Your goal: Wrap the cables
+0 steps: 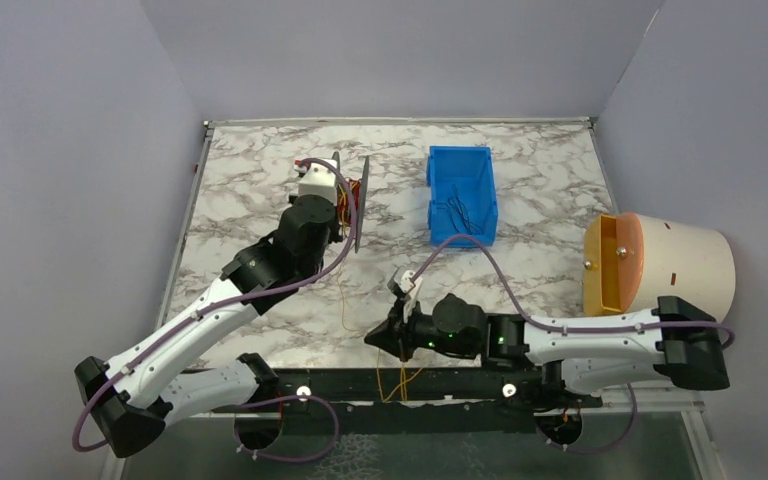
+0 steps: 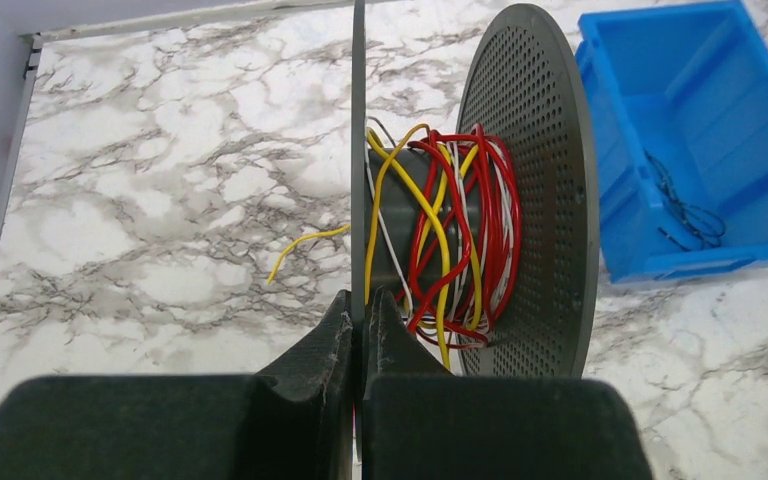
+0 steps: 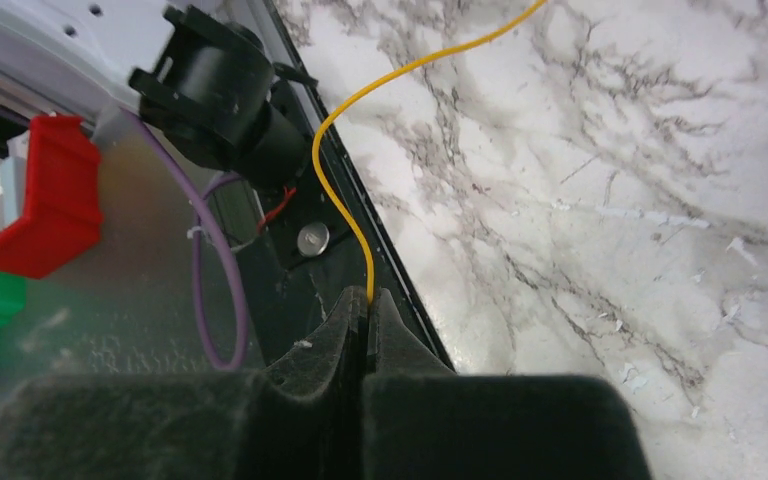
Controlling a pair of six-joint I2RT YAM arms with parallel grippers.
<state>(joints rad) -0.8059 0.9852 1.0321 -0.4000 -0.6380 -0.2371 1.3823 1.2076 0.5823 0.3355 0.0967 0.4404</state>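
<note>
Top external: marbled table [image 1: 250, 190], grey walls [image 1: 60, 150].

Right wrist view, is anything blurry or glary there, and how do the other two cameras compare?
Right wrist view: yellow cable and marble table sharp, the right gripper near the lens soft, a hazy patch at left. Left wrist view: spool and wound cables crisp, left gripper blurred, light even. Top external view: flat diffuse light, soft shadows, no glare.
</note>
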